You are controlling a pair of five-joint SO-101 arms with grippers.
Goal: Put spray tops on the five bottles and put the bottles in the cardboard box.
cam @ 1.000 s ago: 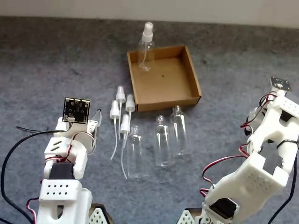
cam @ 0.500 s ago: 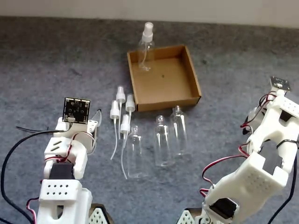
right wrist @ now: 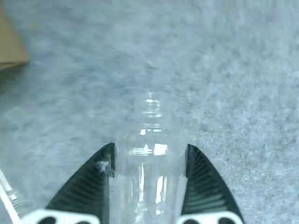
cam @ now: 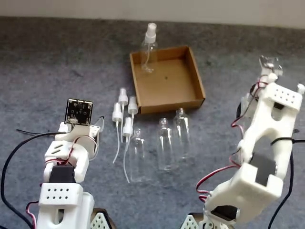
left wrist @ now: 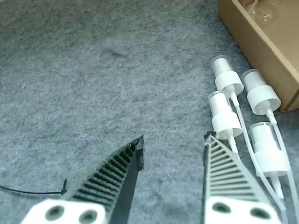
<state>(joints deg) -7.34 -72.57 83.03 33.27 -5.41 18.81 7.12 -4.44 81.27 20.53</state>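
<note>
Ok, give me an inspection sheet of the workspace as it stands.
Surface: grey carpet.
Job's things: cardboard box holds one capped bottle; three uncapped bottles and four spray tops lie on the carpet nearer the arms.
Clutter: nothing seen.
Grippers: left gripper open beside the spray tops; right gripper shut on a fifth bottle.
Cables: red and white wires on the arms; black cable on the carpet.
Surroundings: pale strip beyond the carpet.
</note>
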